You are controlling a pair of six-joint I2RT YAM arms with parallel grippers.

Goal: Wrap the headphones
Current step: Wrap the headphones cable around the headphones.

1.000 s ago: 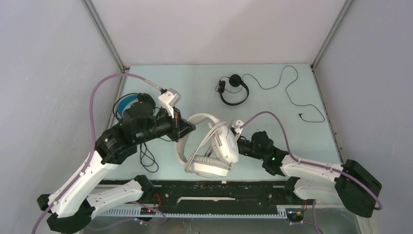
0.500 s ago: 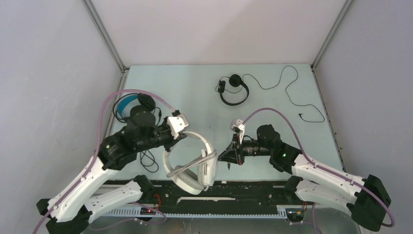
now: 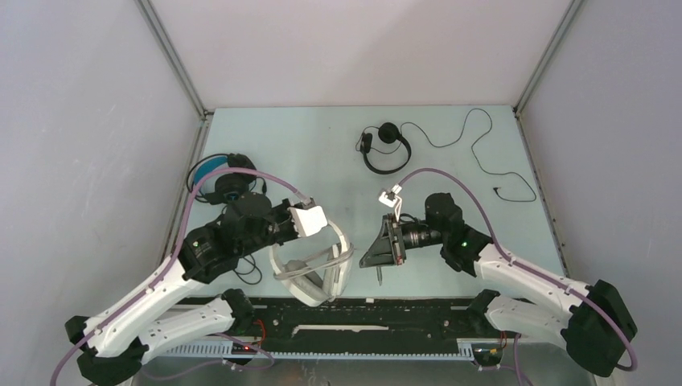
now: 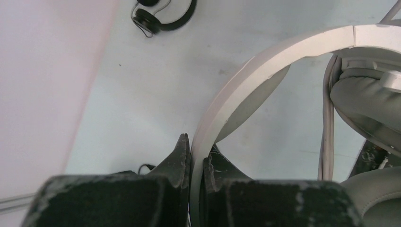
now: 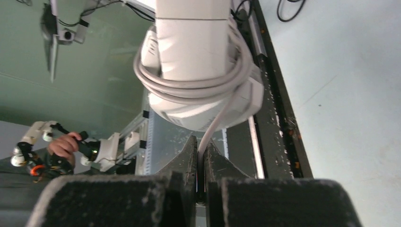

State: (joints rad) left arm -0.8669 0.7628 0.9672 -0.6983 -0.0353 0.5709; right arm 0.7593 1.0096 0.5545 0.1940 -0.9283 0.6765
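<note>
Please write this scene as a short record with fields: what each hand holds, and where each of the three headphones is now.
left hand: shut on the band of the white headphones
right hand: shut on the grey cable, which comes from coils around a white ear cup
white headphones: between the two arms, near the front edge of the table
small black headphones: far side of the table, thin cable loose
black and blue headphones: far left, partly hidden by the left arm

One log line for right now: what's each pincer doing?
left pincer: shut on white headset band | right pincer: shut on grey cable | cable: coiled round headset
</note>
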